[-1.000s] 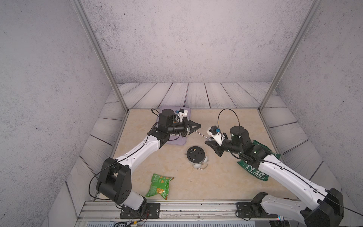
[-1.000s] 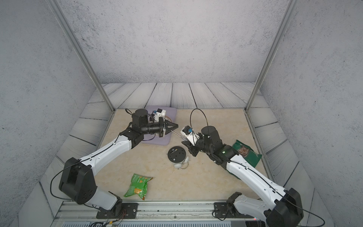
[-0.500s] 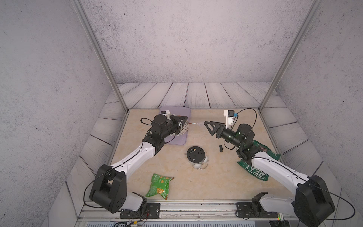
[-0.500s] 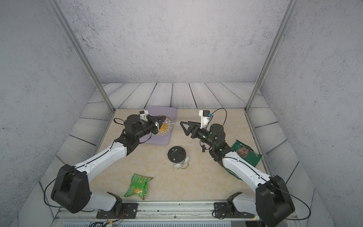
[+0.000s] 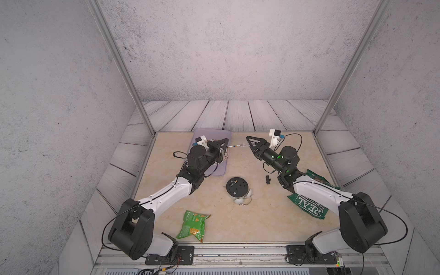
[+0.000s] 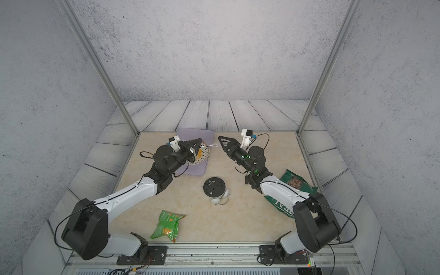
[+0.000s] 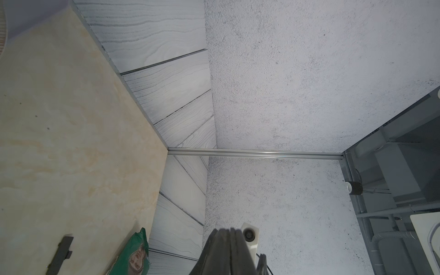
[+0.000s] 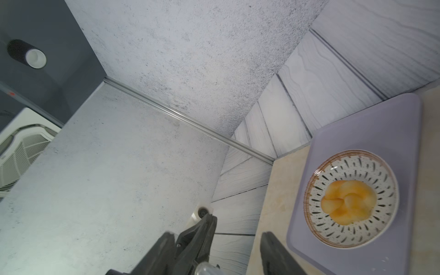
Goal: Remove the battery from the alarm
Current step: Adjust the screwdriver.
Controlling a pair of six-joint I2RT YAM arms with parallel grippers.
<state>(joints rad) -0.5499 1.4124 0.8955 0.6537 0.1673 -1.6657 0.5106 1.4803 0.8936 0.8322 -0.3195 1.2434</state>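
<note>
The alarm (image 5: 237, 188) lies face down mid-table, its black back up, in both top views (image 6: 214, 187). The battery (image 5: 234, 182) shows as a small dark cell in the open slot on that back. Both grippers hang well behind it, tip to tip. My left gripper (image 5: 224, 143) is shut on the silver shaft of a screwdriver (image 5: 238, 145). The screwdriver's clear handle (image 8: 205, 269) lies between the spread fingers of my open right gripper (image 5: 248, 140). In the right wrist view, the left gripper's closed tip sits beyond the right gripper's fingers.
A small black cover (image 5: 268, 179) lies on the table right of the alarm. At the back, a purple tray (image 5: 221, 170) holds a patterned bowl (image 8: 350, 197) of orange food. A green snack bag (image 5: 192, 223) lies front left. A dark green bag (image 5: 309, 204) lies under the right arm.
The right gripper rose, and both grippers moved toward the back. The right gripper opened, and the black cover now lies on the table. The left gripper stays shut on the screwdriver.
</note>
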